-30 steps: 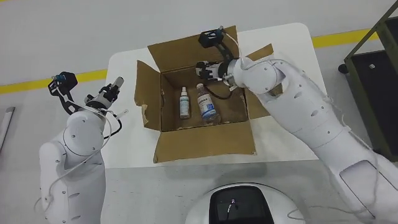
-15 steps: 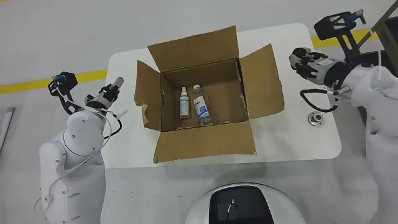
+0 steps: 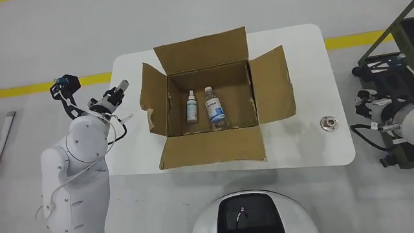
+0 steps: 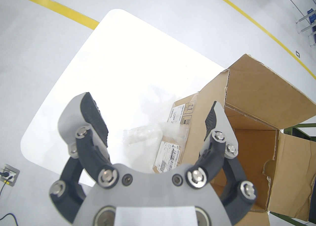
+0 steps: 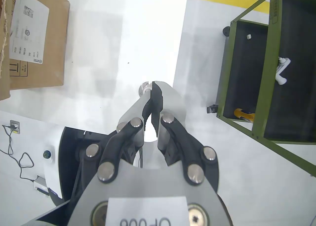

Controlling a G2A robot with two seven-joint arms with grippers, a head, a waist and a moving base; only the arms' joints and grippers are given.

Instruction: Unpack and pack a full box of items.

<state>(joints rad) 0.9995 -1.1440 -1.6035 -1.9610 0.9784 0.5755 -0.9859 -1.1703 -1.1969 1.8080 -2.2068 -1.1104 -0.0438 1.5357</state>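
An open cardboard box stands mid-table with its flaps spread. Inside lie a small white spray bottle and a larger clear bottle side by side. A small round metal piece rests on the table to the right of the box. My left gripper hangs open and empty over the table's left part, short of the box. My right gripper is shut on nothing, out past the table's right edge, with the metal piece just beyond its tips.
A crumpled clear plastic wrap lies on the white table against the box's left side. A green cart with dark shelves stands on the floor right of the table, close to my right arm.
My right arm pulled out of the box and swung right, past the table's edge. The round metal piece now lies on the table's right part. The larger bottle shifted slightly. The left arm stayed still.
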